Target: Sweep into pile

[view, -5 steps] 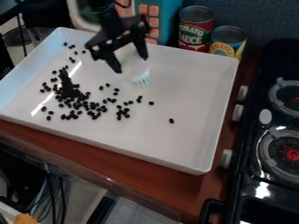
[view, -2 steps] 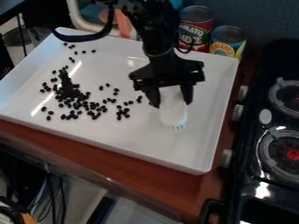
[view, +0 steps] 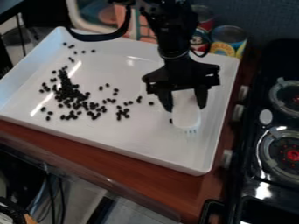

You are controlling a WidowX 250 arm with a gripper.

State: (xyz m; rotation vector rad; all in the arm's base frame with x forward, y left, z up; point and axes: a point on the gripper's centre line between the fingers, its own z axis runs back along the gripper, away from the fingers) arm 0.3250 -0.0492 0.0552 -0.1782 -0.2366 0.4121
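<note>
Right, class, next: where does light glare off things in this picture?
Camera view: a bright streak on the tray's left side, broken by the beans; a fainter patch towards its far rim; a white glint on the black stove.

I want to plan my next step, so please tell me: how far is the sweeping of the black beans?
Partly done, it seems: a dense clump of beans lies at the tray's left in view. The white brush is in the gripper. Left to gather: loose beans around the clump and toward the tray's middle, and one bean beside the brush.
</note>
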